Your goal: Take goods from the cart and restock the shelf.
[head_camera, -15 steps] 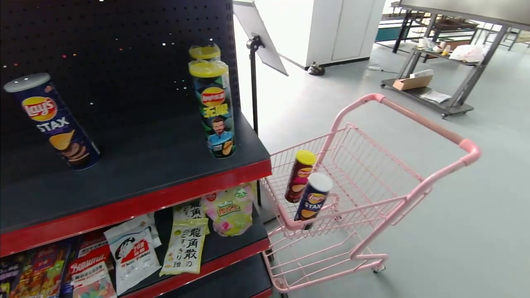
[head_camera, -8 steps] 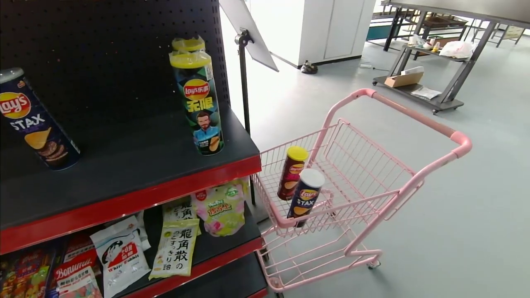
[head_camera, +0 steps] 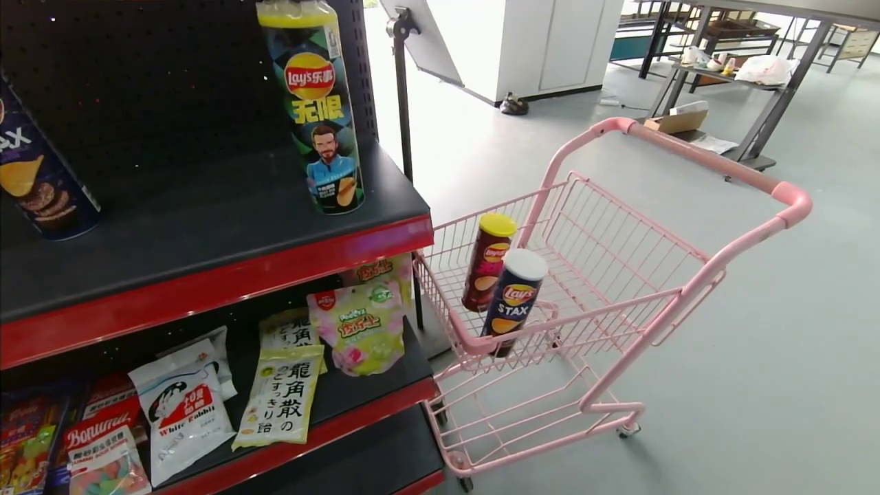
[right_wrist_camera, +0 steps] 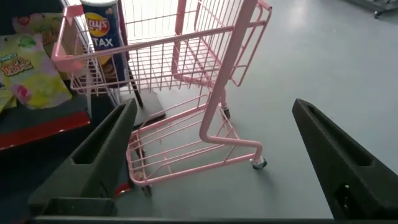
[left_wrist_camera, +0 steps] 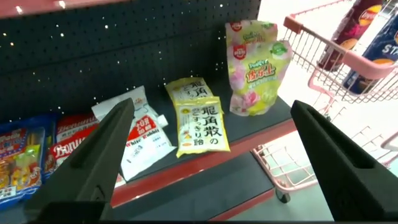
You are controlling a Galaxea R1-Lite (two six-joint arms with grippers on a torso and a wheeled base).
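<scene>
My left claw (left_wrist_camera: pixel 211 107) hung low in front of the red-edged black lower shelf (head_camera: pixel 357 399), its two dark fingers (left_wrist_camera: pixel 93 162) spread wide with nothing between them. My right claw (right_wrist_camera: pixel 212 106) hung just as low over the grey floor (right_wrist_camera: pixel 323 62) beside the pink wire shopping cart (head_camera: pixel 701 158). Its fingers (right_wrist_camera: pixel 336 162) were parted too, and empty.

On the lower shelf I counted two white pouches, the front one with a red panel (left_wrist_camera: pixel 140 140), and two yellow-and-white flat packets (left_wrist_camera: pixel 200 127), one overlapping the other. Two pink-and-green pouches (left_wrist_camera: pixel 252 68) stood at the cart end. Red packets (left_wrist_camera: pixel 71 143) lay further along, but I could not tell how many.

The goods left to take were in the cart: two tube cans, both tilted, in the basket corner nearest the shelf. The navy tube can with a white lid (head_camera: pixel 517 302) stood in front. The dark red tube can with a yellow lid (head_camera: pixel 487 261) was just behind it.

On the black upper shelf (head_camera: pixel 206 227) I counted three cans. A tall green-and-blue can with a yellow lid (head_camera: pixel 320 110) stood upright near the cart end, with another behind it. A navy can (head_camera: pixel 34 179) was cut off at the other side.
</scene>
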